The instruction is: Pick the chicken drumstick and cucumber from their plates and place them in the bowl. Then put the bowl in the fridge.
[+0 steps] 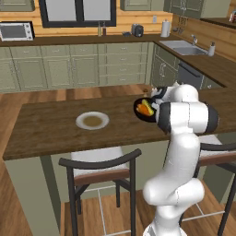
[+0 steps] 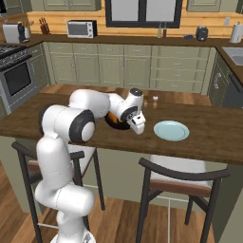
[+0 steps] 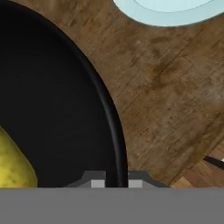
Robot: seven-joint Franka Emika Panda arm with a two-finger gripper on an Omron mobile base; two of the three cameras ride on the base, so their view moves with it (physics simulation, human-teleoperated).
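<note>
Bowl (image 3: 52, 109) beside pale blue plate (image 3: 170, 13)

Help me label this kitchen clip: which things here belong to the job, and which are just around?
Job: black bowl, drumstick and cucumber inside it, gripper shut on bowl's rim, cream plate, pale blue plate.
Around: microwave, sink, chairs.

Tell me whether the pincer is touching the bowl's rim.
Touching. In the hand view, the pincer is shut on the black bowl, its two finger tips flanking the rim with no gap showing.
</note>
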